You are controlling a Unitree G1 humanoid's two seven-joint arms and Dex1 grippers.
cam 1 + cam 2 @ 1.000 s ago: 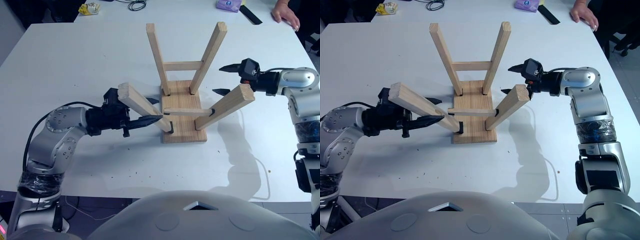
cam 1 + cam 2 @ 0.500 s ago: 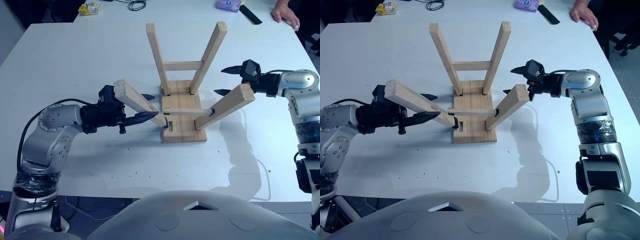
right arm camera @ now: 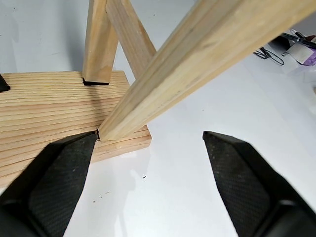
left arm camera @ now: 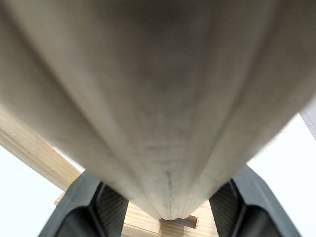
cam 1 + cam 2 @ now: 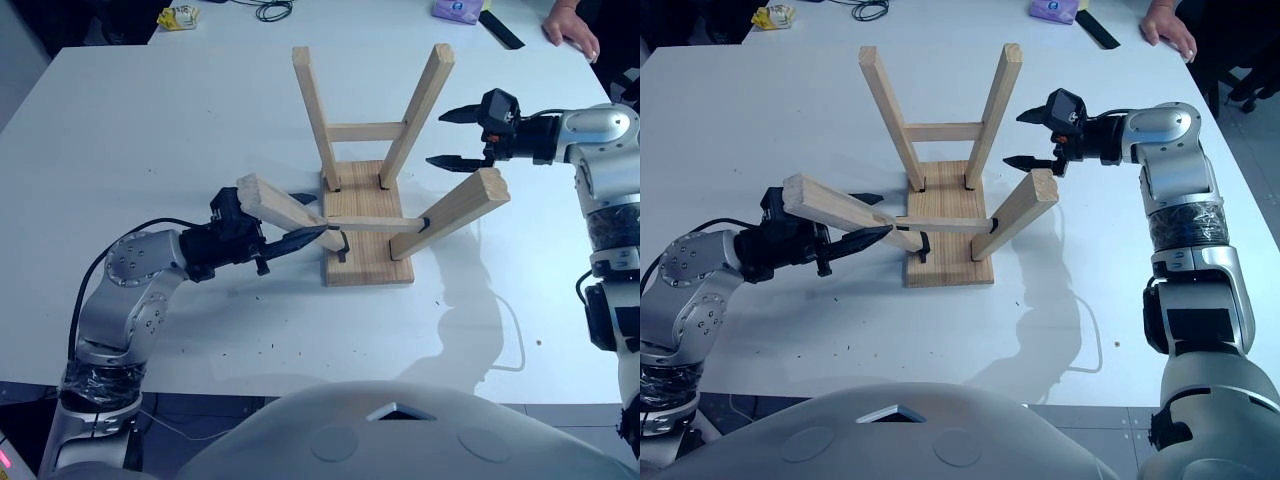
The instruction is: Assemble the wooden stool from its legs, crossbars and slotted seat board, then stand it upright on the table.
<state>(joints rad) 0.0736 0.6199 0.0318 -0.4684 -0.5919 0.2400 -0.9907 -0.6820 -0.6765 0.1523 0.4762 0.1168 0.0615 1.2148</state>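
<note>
The stool lies upside down, its slotted seat board (image 5: 370, 262) flat on the white table (image 5: 150, 110). Two far legs (image 5: 312, 115) (image 5: 415, 115) stand in it, joined by a crossbar (image 5: 365, 130). The near left leg (image 5: 280, 206) leans out to the left, and my left gripper (image 5: 318, 216) is shut on it, a finger on each side (image 4: 98, 207). The near right leg (image 5: 452, 212) leans out to the right, with a second crossbar reaching from it toward the left one, not yet joined to it. My right gripper (image 5: 437, 138) hangs open just beyond that leg's end, beside the far right leg (image 3: 197, 54).
A person's hand (image 5: 570, 25) rests on the table's far right corner. A purple pack (image 5: 458, 10), a black strip (image 5: 500, 30), a yellow item (image 5: 180, 15) and a cable (image 5: 272, 10) lie along the far edge. The table's front edge runs close below the stool.
My right gripper shifted only a little, staying near the near right leg's end. My left gripper shifted slightly left, then back toward the seat board, carrying its leg.
</note>
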